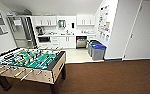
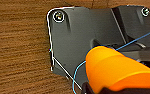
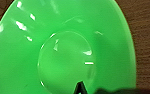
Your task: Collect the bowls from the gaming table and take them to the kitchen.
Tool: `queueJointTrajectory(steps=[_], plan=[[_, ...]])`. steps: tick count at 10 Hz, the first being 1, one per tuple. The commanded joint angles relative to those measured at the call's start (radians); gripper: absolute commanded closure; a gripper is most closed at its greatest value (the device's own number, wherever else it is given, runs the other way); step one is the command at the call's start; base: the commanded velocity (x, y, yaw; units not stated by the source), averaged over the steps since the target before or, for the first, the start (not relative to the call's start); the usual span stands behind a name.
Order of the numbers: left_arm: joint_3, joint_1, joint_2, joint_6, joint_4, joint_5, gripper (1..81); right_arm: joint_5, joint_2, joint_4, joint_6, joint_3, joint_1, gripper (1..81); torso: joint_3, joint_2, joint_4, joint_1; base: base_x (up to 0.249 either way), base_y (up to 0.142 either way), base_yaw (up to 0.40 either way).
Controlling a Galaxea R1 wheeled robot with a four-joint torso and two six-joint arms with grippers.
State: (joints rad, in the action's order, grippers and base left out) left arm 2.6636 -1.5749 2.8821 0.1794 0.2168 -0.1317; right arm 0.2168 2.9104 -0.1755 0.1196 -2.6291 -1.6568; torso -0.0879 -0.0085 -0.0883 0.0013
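Orange bowl [image 2: 118, 70] fills my left wrist camera and lime green bowl [image 3: 63, 50] my right, above a brown wood-grain surface, though I cannot tell whether my fingers grip them.

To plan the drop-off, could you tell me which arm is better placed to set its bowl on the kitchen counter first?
Left, marginally: the white kitchen counter lies ahead, left of centre in the head view. The left wrist view shows the round orange plastic bowl, the right the lime green plastic bowl.
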Motion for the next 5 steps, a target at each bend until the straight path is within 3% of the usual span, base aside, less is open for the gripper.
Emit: queueJointTrajectory(steps=[1, 5], plan=[[0.004, 0.028, -0.009, -0.009, 0.012, 0.05, 81.1, -0.04, -0.001, -0.019, -0.005, 0.002, 0.018, 81.1, 0.0, 0.0, 0.0, 0.0, 0.136, 0.0, 0.0], [0.004, 0.029, -0.009, -0.008, 0.016, 0.05, 81.1, -0.042, 0.0, -0.021, -0.003, -0.006, 0.021, 81.1, 0.0, 0.0, 0.0, 0.0, 0.136, 0.0, 0.0]])
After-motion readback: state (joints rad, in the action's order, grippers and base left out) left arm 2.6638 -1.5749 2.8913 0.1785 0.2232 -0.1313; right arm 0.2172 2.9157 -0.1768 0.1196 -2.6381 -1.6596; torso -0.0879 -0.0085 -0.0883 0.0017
